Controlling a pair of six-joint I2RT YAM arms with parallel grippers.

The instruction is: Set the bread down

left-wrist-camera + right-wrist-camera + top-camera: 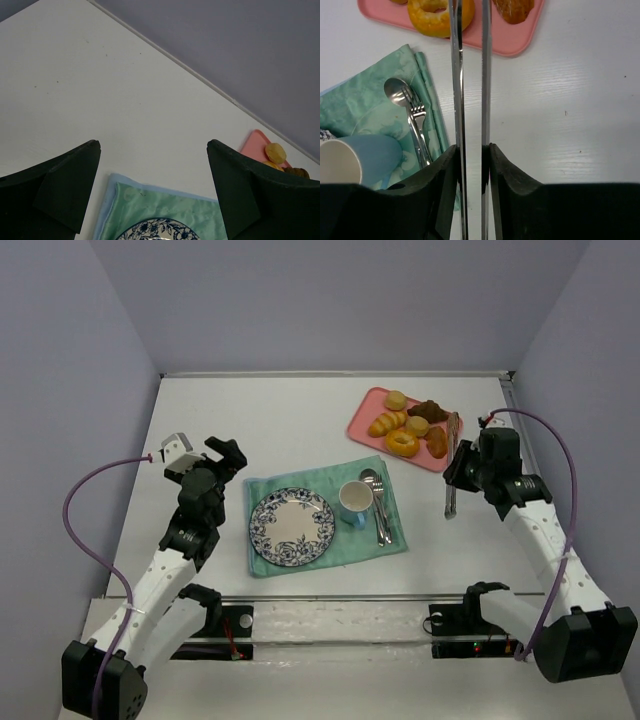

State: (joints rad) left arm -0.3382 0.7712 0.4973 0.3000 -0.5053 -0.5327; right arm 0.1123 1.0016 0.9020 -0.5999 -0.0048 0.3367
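Several breads [405,430] lie on a pink tray [362,425] at the back right: a ring-shaped one [427,15], rolls and darker pieces. My right gripper [462,465] is shut on metal tongs [452,465]. In the right wrist view the gripper [470,147] clamps both tong arms [456,75], whose tips reach over the tray [505,40] near the ring-shaped bread. They hold no bread. A blue-patterned plate [291,527] rests on a green placemat [390,540]. My left gripper [228,455] hovers open left of the placemat, its jaws [153,145] holding nothing.
A blue cup [355,502] stands upright on the placemat, with a spoon and fork [378,505] beside it. The left wrist view catches the placemat corner [165,210], the plate rim [155,232] and the tray's edge [255,145]. Walls close off the back and both sides.
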